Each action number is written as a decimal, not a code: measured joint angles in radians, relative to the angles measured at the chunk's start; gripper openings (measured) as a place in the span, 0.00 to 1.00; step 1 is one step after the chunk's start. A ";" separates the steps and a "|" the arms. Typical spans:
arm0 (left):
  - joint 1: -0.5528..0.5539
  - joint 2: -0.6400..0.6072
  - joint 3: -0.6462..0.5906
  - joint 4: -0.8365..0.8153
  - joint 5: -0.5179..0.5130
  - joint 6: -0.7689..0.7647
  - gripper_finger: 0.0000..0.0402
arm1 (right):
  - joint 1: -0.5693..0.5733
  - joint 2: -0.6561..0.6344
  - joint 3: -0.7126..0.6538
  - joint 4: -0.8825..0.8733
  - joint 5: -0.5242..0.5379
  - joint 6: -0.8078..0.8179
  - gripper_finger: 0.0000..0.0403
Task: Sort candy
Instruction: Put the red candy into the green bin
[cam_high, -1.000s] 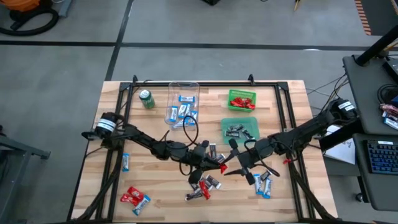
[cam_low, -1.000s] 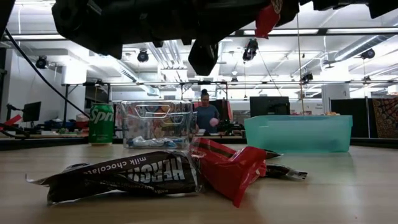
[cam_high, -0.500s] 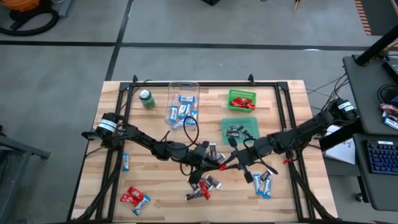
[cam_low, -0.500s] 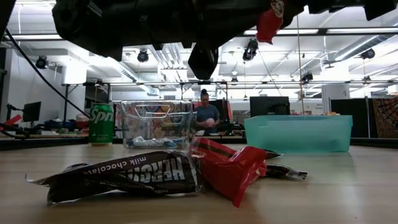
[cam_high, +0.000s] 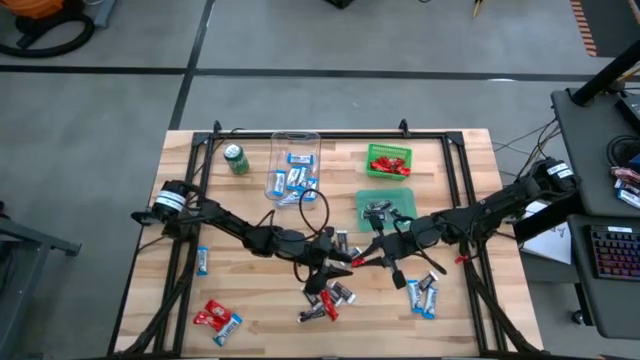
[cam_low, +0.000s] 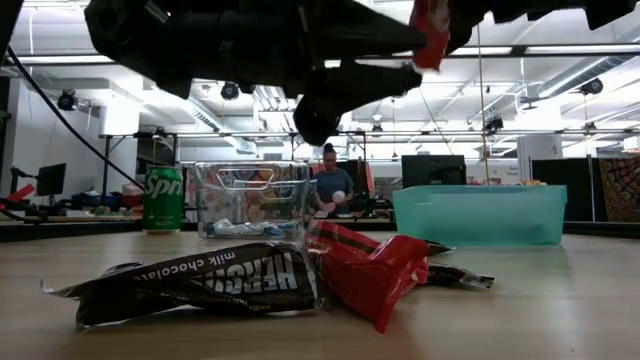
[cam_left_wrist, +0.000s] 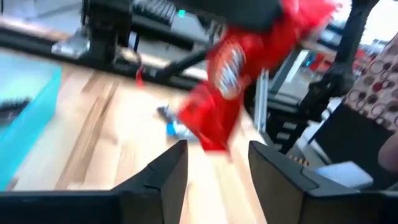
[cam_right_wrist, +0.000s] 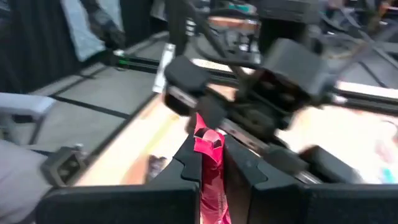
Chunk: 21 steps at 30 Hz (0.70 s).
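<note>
A red candy (cam_left_wrist: 227, 81) hangs in the air over the table's middle, with my right gripper (cam_high: 366, 258) shut on it. Facing it from the table's left, my left gripper (cam_left_wrist: 214, 169) is open; its fingers stand on either side of the candy's free end without touching it. On the table below lies a small pile of black-and-silver and red candy (cam_high: 328, 295). More loose candy rests flat: a blue-and-white bar (cam_high: 203, 261) at the left, red and blue ones (cam_high: 217, 318) at the near left, and two blue ones (cam_high: 422, 296) at the near right. My right gripper pinches the red candy by one end (cam_right_wrist: 208, 163) between its two fingers, which come in level from the table's right. The wrapper's other end (cam_left_wrist: 211, 134) sticks out past the fingertips and slants down toward my left gripper. The candy is lifted clear of the table.
At the far side stand a clear bin (cam_high: 293, 165) with blue-and-white candy, a small green bin (cam_high: 389, 162) with red candy, a teal bin (cam_high: 385, 208) with black-and-silver candy, and a green can (cam_high: 236, 159). A black frame (cam_high: 320, 132) borders the table. A person shows far behind.
My right gripper has shut on the red candy. After that my left gripper has opened and let go of it. The candy has stayed in the air between the two grippers, and both arms have kept nearly in place.
</note>
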 joint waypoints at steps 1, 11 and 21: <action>0.000 -0.009 0.000 -0.029 0.000 -0.008 0.39 | -0.006 -0.007 0.000 -0.022 0.023 0.000 0.05; 0.000 -0.167 0.000 -0.441 -0.045 -0.066 0.38 | -0.139 -0.128 0.000 -0.311 0.287 0.013 0.05; -0.009 -0.332 -0.001 -0.899 -0.294 -0.156 0.38 | -0.552 -0.141 0.001 -0.471 0.723 0.158 0.05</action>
